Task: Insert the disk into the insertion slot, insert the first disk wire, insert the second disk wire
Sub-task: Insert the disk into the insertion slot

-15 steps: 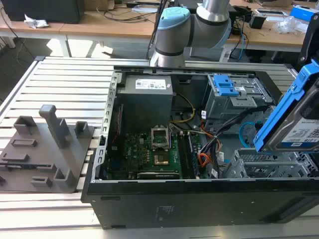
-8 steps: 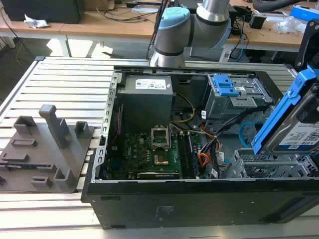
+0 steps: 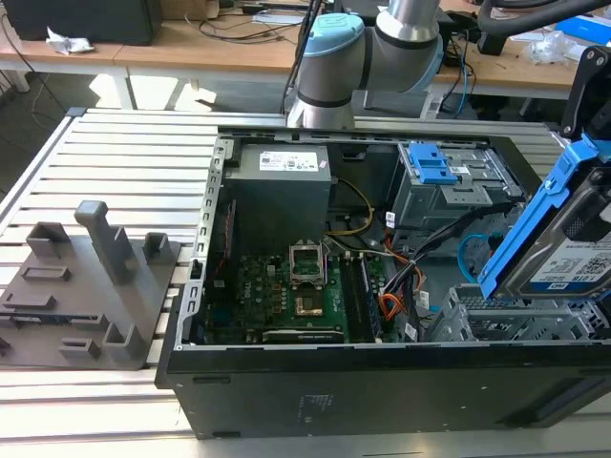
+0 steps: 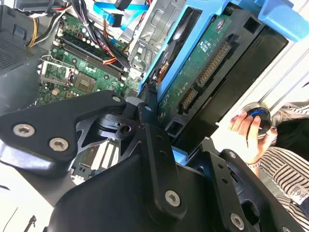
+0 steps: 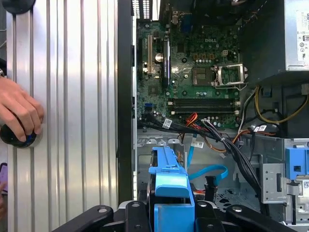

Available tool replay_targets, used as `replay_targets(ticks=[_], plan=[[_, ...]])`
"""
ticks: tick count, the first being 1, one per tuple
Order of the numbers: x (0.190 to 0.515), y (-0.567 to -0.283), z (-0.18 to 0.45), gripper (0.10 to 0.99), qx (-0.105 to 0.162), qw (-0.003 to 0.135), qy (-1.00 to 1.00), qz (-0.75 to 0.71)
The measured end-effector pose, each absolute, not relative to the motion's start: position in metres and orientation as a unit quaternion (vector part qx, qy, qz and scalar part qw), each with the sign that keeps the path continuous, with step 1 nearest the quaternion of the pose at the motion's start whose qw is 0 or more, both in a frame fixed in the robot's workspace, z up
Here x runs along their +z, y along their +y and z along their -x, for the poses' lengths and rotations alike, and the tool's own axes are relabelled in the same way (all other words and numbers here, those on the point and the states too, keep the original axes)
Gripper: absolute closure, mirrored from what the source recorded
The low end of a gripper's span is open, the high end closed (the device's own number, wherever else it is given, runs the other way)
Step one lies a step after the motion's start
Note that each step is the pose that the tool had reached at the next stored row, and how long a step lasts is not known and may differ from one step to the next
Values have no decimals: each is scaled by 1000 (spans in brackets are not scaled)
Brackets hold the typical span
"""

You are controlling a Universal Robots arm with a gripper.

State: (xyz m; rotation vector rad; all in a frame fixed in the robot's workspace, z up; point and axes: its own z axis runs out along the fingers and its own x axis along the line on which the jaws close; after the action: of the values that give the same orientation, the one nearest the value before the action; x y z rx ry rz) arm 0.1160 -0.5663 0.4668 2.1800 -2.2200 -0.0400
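The disk [image 3: 568, 239], a silver drive with a white label in a bright blue carrier, hangs tilted at the exterior view's right, above the case's near corner. My gripper [image 5: 169, 215] is shut on it, its black fingers [image 4: 147, 121] clamping the blue carrier [image 5: 166, 181]. The drive's green circuit side and connectors [image 4: 203, 72] face the second wrist view. The insertion slot [image 3: 501, 320], a grey perforated cage, lies just below the disk and apart from it. A blue flat cable [image 5: 207, 171] and a black and orange wire bundle [image 5: 212, 133] lie loose beside the slot.
The open computer case [image 3: 286, 382] holds a motherboard [image 3: 286, 296], a power supply [image 3: 282, 186] and a taller cage with a blue bracket [image 3: 430, 167]. A grey fixture block [image 3: 86, 286] sits on the slatted table. A person's hand [image 5: 17, 113] rests on a round knob beside the case.
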Motion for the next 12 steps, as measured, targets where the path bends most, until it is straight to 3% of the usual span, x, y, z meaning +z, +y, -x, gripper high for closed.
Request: replay_targets(ticks=[12], plan=[[457,-566,-116,725,-13,15,-713,-701]])
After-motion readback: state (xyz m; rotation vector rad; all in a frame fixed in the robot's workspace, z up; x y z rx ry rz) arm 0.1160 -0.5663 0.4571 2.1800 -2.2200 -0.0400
